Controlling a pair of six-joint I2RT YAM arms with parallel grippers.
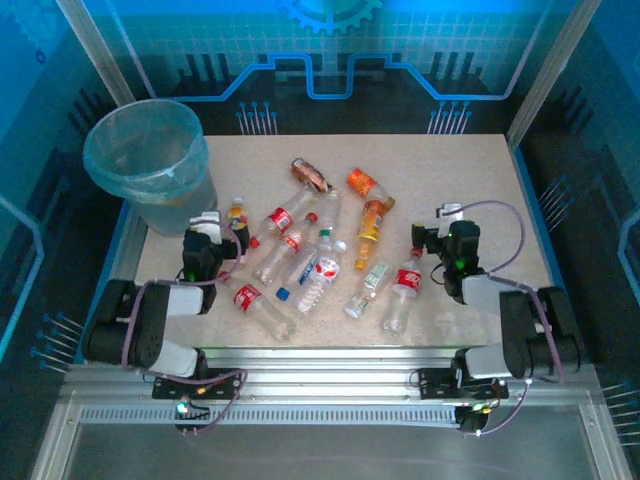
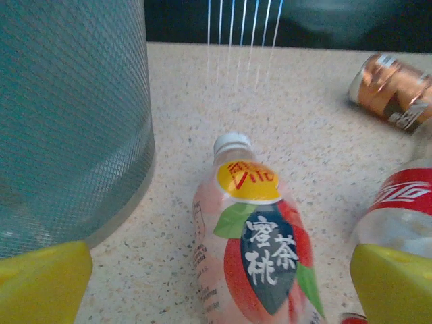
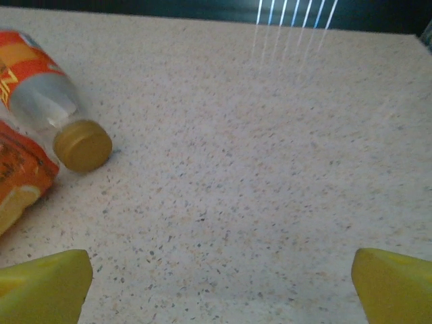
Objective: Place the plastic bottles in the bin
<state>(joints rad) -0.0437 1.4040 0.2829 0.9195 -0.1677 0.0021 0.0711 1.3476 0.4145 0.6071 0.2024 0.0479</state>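
both arms sat at the near edge of the tabletop (image 1: 480,170), a pale speckled surface like stone. the left gripper (image 2: 217,287) had its yellow-tipped jaws spread wide and gripped nothing. a peach tea bottle (image 2: 253,250) lay on its side in line between them, its white cap pointing to the far edge. the right gripper (image 3: 219,287) was also fully apart and empty, over bare surface toward the right edge. an orange-labelled bottle (image 3: 37,108) with a tan cap lay to its left.

the plastic bottles (image 1: 293,245) were all lying scattered over the middle of the tabletop, none in the bin (image 1: 150,160). they were thin clear plastic with glossy film labels, and the copper-coloured drink can near them was crushed. i judge them light and easy to dent, round enough to roll, and a little slippery on the label. a hold across the middle of the body should work, and the shoulder below the cap looks stiffer.

the bin stood at the far left corner, a round grey mesh wall with a soft blue-green bag inside. it was just beside the peach tea bottle.
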